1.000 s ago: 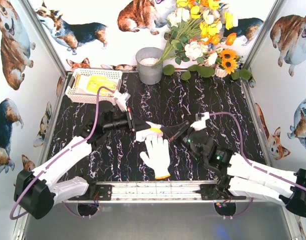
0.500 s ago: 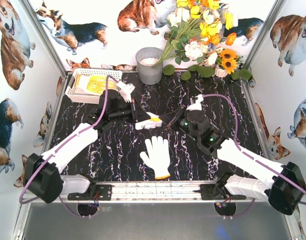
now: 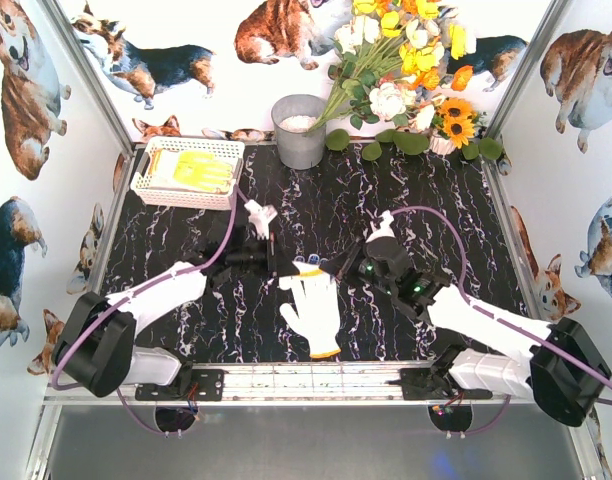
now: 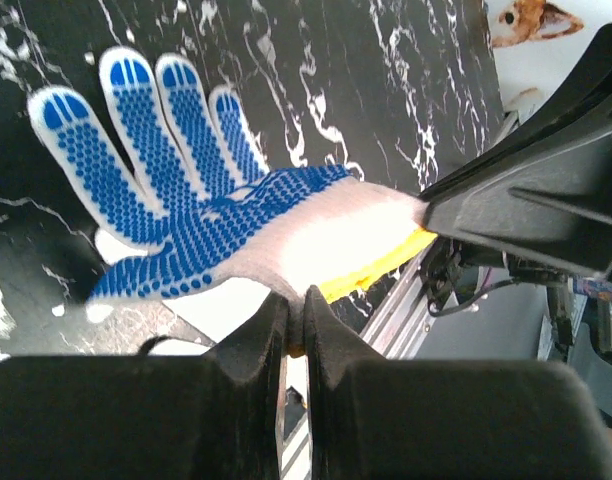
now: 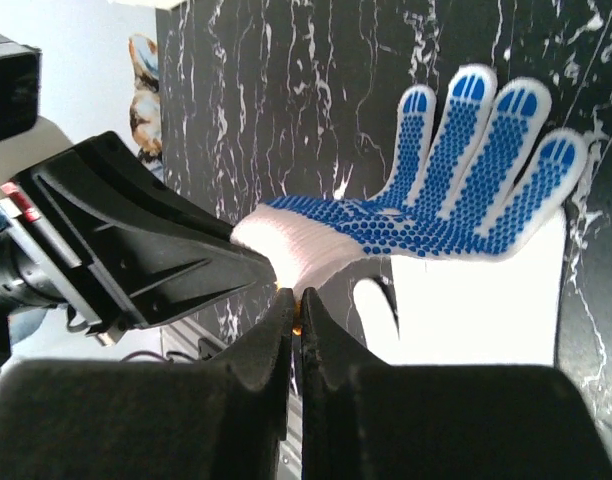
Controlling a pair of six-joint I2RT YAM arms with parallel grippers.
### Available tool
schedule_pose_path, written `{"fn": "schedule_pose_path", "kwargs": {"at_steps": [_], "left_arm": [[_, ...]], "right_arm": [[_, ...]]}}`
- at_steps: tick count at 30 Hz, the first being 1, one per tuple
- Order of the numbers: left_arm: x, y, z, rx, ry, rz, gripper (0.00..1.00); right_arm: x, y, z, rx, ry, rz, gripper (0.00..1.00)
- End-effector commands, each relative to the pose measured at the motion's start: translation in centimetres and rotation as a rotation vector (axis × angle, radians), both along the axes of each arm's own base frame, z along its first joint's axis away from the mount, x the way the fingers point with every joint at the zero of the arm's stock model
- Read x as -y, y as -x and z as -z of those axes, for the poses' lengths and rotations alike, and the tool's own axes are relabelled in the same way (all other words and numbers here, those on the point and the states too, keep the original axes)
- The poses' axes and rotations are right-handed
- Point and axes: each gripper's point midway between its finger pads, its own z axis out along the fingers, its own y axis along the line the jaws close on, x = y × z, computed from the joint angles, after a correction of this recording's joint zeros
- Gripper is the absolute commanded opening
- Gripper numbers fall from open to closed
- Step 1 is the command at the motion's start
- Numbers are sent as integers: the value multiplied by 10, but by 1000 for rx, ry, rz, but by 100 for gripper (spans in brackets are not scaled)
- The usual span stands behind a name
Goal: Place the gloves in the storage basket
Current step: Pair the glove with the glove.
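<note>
As both reach inward facing each other, left gripper [image 4: 295,305] and right gripper [image 5: 297,300] clamp blue-dotted glove [image 4: 201,235]

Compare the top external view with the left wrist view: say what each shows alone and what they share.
Only top external: the storage basket holding yellow gloves, the grey bucket and the flowers. Only left wrist: the blue dot pattern on the palm of the held glove. Both: that glove pinched between the left pincer and right pincer.
</note>
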Motion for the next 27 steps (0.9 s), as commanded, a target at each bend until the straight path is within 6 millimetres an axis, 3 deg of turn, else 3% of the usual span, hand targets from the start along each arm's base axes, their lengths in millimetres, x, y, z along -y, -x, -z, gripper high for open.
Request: {"fn": "schedule_pose_path", "kwargs": {"at_steps": [1, 9, 15, 20, 27], "left_arm": [[-2, 10, 1, 9, 30, 9, 0], [-3, 48, 18, -98, 63, 72, 0], [-5, 65, 18, -128, 84, 91, 0], [-3, 81, 15, -151, 105, 125, 0], [2, 104, 25, -186, 79, 162, 0]], "right_arm": [[0, 8, -26, 30, -65, -25, 0], [1, 26, -4, -57, -36, -45, 0], [0, 44, 14, -105, -16, -44, 0], [6, 54, 15, -104, -10, -27, 0], [13, 70, 19, -130, 2, -33, 0]]}}
